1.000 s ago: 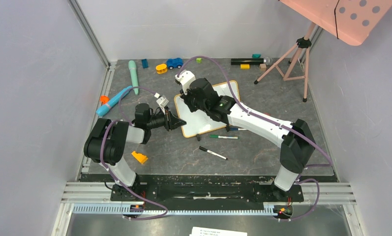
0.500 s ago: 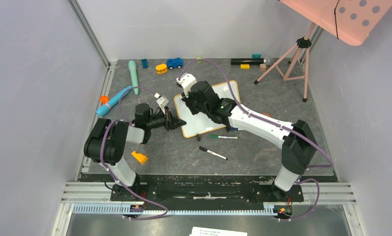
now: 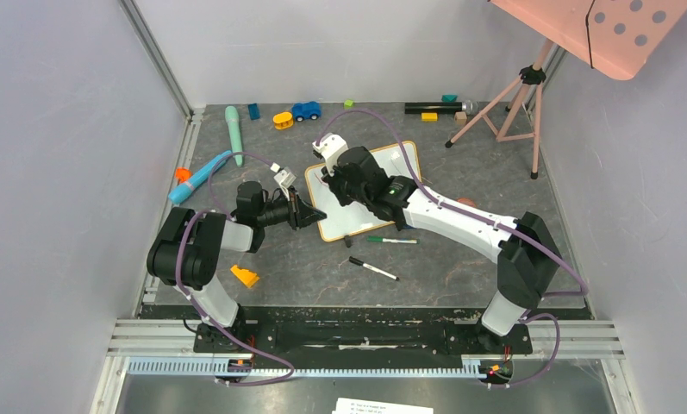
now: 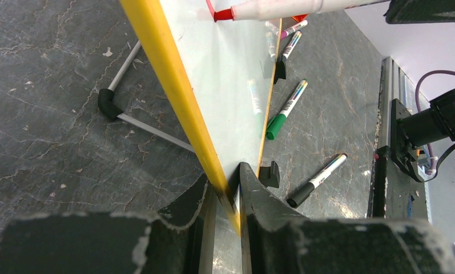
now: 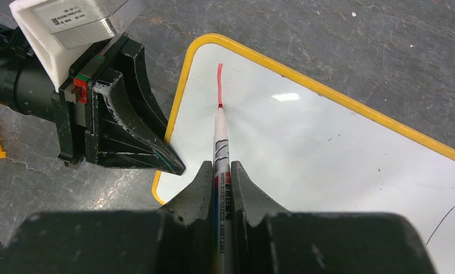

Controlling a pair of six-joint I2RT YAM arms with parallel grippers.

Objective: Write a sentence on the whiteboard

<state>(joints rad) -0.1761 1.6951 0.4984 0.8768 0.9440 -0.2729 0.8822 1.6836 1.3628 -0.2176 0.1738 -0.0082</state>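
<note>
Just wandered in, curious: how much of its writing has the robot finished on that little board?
Barely begun. Done: the left gripper clamps the whiteboard by its edge, and the right gripper grips a red marker. In hand: the marker's tip touches the board at the end of one red stroke. Left: nearly all the writing; no letter is readable yet.
</note>
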